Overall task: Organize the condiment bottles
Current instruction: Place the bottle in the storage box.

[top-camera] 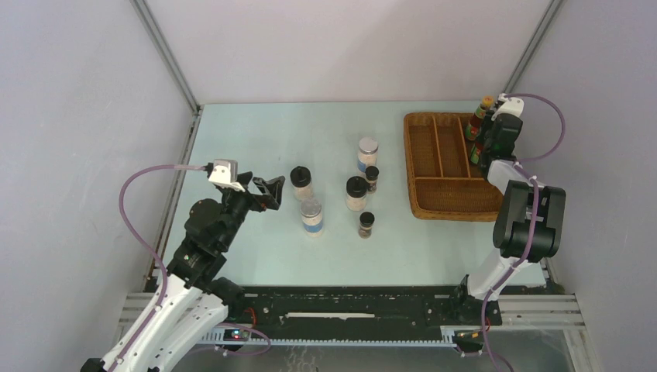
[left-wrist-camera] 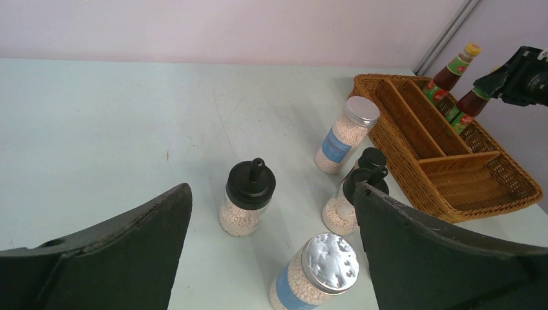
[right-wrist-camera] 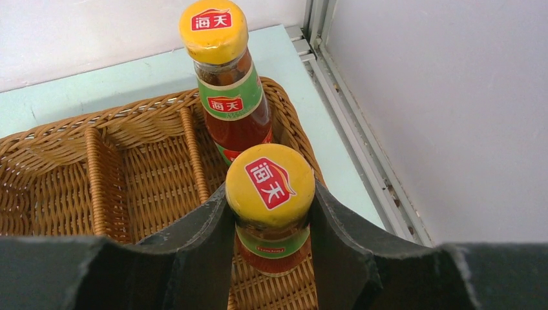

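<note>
My right gripper (right-wrist-camera: 270,216) is shut on the neck of a red sauce bottle (right-wrist-camera: 270,184) with a yellow-orange cap, over the right-hand compartment of the wicker tray (right-wrist-camera: 139,174). A second red sauce bottle (right-wrist-camera: 225,84) stands just behind it in the same compartment. On the table stand two black-lidded jars (top-camera: 300,183) (top-camera: 356,192), two silver-lidded blue-label jars (top-camera: 311,215) (top-camera: 367,153) and two tiny dark jars (top-camera: 372,177) (top-camera: 366,224). My left gripper (top-camera: 267,191) is open and holds nothing, just left of the nearer black-lidded jar (left-wrist-camera: 249,203).
The brown wicker tray (top-camera: 418,167) sits at the right of the table, its other compartments holding nothing. The enclosure's right wall and metal frame (right-wrist-camera: 352,129) run close beside the tray. A silver-lidded jar (left-wrist-camera: 320,271) stands on the table beyond and below my left fingers.
</note>
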You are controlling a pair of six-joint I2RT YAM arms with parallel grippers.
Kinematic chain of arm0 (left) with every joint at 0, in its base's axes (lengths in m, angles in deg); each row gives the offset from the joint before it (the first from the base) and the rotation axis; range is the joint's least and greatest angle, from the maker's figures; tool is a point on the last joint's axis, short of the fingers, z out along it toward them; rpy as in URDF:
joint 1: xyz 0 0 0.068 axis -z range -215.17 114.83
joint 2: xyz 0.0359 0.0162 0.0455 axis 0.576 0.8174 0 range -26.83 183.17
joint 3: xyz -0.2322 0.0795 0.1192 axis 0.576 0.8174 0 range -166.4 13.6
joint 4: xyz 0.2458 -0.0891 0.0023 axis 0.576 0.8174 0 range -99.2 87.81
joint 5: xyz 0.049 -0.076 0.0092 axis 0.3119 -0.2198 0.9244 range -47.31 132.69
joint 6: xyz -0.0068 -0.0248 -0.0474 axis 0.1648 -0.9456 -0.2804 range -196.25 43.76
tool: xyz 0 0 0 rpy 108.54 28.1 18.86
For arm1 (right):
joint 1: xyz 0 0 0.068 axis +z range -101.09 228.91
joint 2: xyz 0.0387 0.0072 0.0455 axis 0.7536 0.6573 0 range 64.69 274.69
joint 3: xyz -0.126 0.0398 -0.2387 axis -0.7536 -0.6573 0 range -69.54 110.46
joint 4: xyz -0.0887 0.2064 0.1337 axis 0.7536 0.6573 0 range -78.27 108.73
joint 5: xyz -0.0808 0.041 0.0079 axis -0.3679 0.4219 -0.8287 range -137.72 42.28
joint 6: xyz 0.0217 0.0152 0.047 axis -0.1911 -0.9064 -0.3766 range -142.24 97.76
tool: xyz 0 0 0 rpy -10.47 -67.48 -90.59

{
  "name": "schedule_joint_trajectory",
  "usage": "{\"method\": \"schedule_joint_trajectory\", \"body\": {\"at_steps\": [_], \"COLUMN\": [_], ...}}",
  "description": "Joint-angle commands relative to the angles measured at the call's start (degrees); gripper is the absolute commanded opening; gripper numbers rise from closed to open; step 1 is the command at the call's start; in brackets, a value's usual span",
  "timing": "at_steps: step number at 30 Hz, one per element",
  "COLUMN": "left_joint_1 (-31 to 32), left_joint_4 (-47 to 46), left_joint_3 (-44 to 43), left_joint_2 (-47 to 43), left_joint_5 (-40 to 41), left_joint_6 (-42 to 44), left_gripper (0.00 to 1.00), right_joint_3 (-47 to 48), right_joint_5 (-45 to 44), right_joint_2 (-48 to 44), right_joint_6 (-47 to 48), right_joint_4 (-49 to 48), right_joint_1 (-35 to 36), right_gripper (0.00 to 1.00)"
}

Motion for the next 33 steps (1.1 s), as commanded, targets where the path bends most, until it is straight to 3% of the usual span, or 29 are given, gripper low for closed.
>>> {"method": "schedule_joint_trajectory", "body": {"at_steps": [1,9,10,11,16,22,33], "left_joint_1": [0.25,0.25,0.25,0.25,0.25,0.25,0.25], "left_joint_4": [-1.42,-1.01,-0.94,-0.78,-0.54,-0.19,0.28], "left_joint_3": [0.13,-0.13,-0.15,-0.07,-0.15,-0.22,-0.53], "left_joint_2": [-0.45,-0.88,-1.01,-1.19,-1.64,-2.09,-2.89], "left_joint_5": [-0.93,-1.15,-1.13,-1.15,-1.11,-1.19,-1.61], "left_joint_6": [0.84,0.75,0.75,0.83,0.92,1.01,0.52], "left_gripper": [1.00,1.00,1.00,1.00,1.00,1.00,1.00], "right_joint_3": [0.86,0.17,0.13,0.15,0.16,0.16,0.16], "right_joint_5": [-1.81,-3.96,-4.51,-4.54,-5.94,-8.10,-12.23], "right_joint_2": [-1.11,-1.11,-1.16,-1.18,-1.20,-1.24,-3.33], "right_joint_6": [-0.06,-0.25,-0.30,-0.28,0.05,0.02,-0.65], "right_joint_4": [-8.39,-7.99,-7.61,-7.59,-7.09,-6.93,-7.01], "right_joint_1": [0.41,1.02,1.23,1.26,1.87,2.16,2.41], "right_gripper": [0.00,0.02,0.12,0.14,0.42,0.62,0.71]}}
